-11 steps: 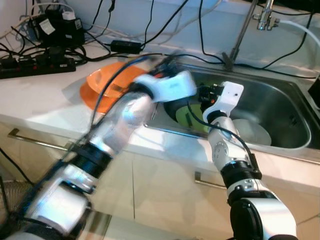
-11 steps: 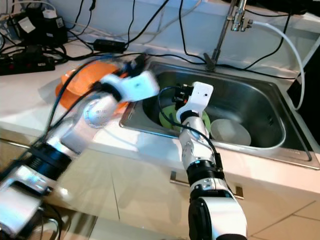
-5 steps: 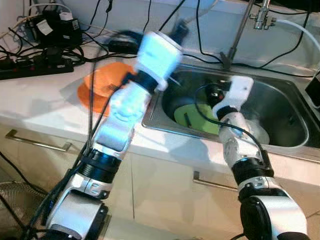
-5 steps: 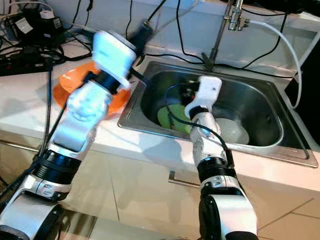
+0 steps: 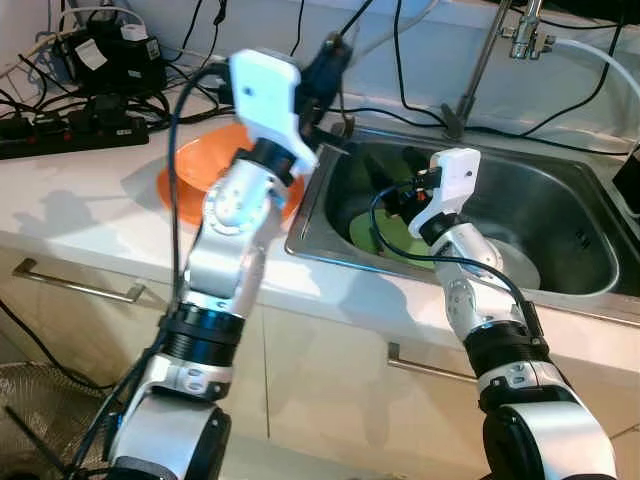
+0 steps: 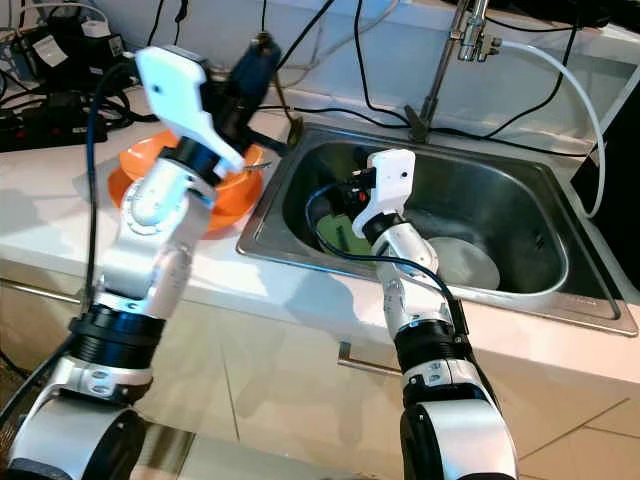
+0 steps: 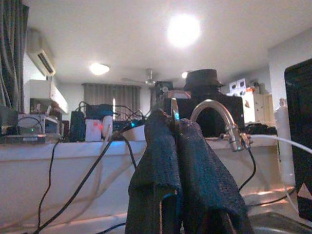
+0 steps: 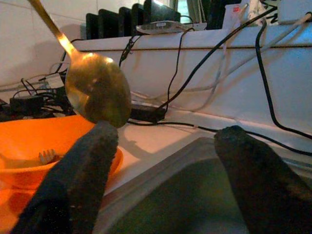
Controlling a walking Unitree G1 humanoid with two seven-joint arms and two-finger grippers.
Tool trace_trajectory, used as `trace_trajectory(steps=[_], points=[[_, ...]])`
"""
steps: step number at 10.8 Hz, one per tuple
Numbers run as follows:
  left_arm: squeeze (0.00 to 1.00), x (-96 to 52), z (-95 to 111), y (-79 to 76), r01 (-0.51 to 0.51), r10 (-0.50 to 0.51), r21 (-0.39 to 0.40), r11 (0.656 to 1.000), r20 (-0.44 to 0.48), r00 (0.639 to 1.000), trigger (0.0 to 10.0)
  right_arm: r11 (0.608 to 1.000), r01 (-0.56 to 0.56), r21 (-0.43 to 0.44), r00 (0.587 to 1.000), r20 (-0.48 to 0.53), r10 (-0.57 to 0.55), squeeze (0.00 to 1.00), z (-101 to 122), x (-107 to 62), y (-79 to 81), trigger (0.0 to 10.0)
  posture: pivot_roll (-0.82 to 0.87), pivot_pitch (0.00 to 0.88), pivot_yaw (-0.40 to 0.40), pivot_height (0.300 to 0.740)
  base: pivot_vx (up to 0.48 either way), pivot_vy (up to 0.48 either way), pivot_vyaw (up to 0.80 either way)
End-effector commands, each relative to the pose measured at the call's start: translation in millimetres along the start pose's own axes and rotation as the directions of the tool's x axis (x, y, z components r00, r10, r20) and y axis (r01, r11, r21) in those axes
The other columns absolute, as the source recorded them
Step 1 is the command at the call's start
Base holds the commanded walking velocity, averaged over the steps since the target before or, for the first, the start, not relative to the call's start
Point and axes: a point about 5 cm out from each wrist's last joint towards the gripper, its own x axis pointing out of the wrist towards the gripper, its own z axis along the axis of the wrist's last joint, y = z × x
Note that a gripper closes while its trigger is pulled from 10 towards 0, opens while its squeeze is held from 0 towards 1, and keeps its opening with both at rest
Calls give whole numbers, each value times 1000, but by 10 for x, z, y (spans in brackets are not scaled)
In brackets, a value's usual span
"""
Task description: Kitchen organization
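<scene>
My left gripper is raised over the left rim of the steel sink, shut on the handle of a gold spoon. The spoon hangs bowl-down near the sink's back left corner. An orange bowl with a fork in it stands on the counter just left of the sink. My right gripper is above the sink, open and holding nothing, over a green plate. A white plate lies to the right of the green one.
The faucet rises behind the sink. Power strips, adapters and black cables crowd the back left of the white counter. A white hose runs at the far right. Cabinet fronts with handles are below.
My left arm has swung up from low over the sink's left side to high above its rim, carrying the spoon. The right gripper has shifted slightly left above the sink.
</scene>
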Motion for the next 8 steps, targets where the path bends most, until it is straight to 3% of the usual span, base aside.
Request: trace_trajectory(steps=[1,2,4,6,8], points=[[0,-3,54,-17,30,-30,-14,999,11,999,10000,1000,-9,10,1000,22,9,1000,39,-5,4,10000,231,0,-41,740,0,0,0],[0,-11,63,-30,47,-47,-30,998,10,999,10000,1000,-20,13,999,30,19,1000,45,-8,31,10000,231,0,-37,740,0,0,0],[0,-21,40,-110,114,-115,-83,990,-13,993,10000,999,-52,4,998,43,51,0,84,-17,79,10000,227,0,-28,740,0,0,0],[0,-36,-10,-171,142,-146,-97,985,-39,989,10000,997,-83,2,995,62,83,0,107,-35,128,10000,226,0,-19,740,0,0,0],[0,-44,-38,-264,190,-198,-121,974,-58,979,10000,999,-41,-12,997,65,42,0,129,-40,81,10000,223,0,-8,740,0,0,0]])
